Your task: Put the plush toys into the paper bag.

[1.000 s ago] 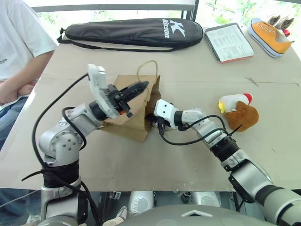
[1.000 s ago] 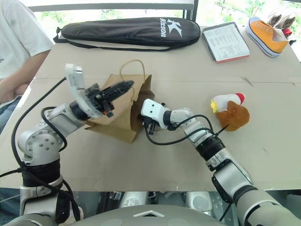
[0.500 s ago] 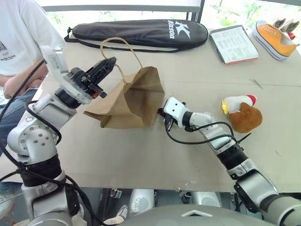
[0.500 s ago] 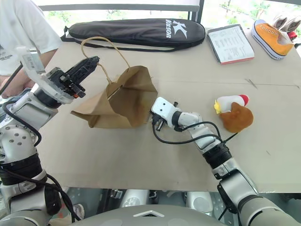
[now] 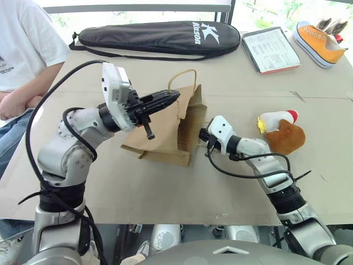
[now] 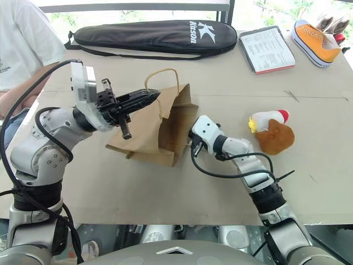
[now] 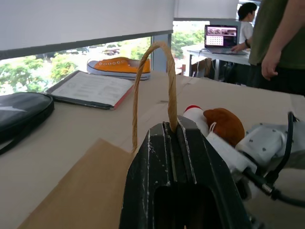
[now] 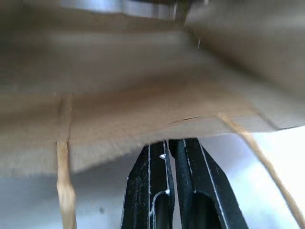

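A: Paper bag [image 5: 171,130] is lying crumpled mid-table, mouth facing the plush toy [image 5: 280,132], which is sitting well apart toward the robot's right. Thin kraft, probably light and easily creased; likely best held by the cord or rim.

B: Left gripper [image 5: 172,97] is reaching level across the bag, fingers pressed together, pinching 1 looped handle [image 7: 152,90].

A: Right gripper [image 8: 169,143] is pointing into the bag's mouth, fingers closed at the paper's lower edge; whether they are pinching it is unclear.
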